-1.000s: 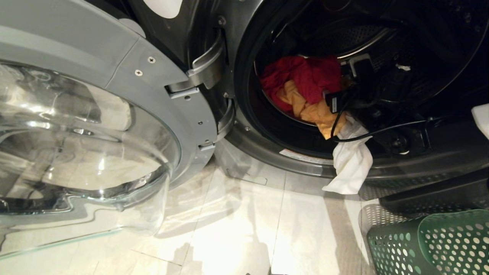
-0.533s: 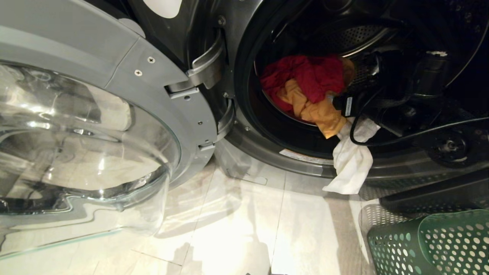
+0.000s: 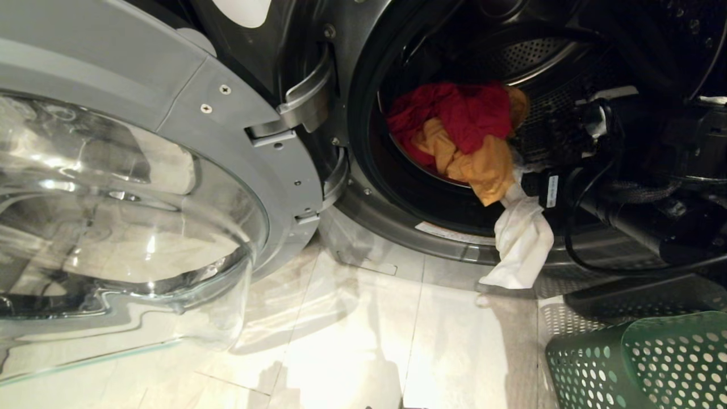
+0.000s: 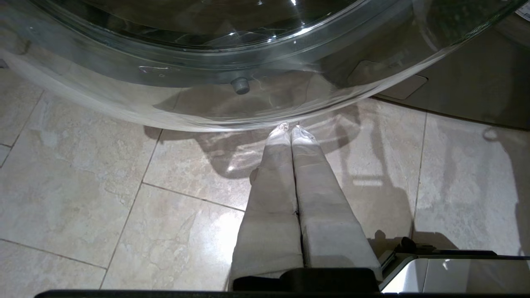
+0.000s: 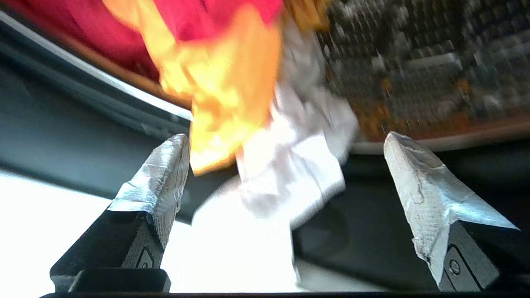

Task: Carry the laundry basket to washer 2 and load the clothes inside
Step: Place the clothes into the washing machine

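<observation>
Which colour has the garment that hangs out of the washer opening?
White; the head view shows it best.

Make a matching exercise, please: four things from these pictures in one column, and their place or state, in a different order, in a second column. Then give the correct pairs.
Things
1. white garment
2. red garment
3. laundry basket
4. left gripper

Place or state
A. inside the drum, on top of the orange garment
B. shut, above the tiled floor near the glass door
C. hanging over the lower rim of the washer opening
D. on the floor at the robot's right, in front of the washer

Pairs: 1-C, 2-A, 3-D, 4-B
</observation>
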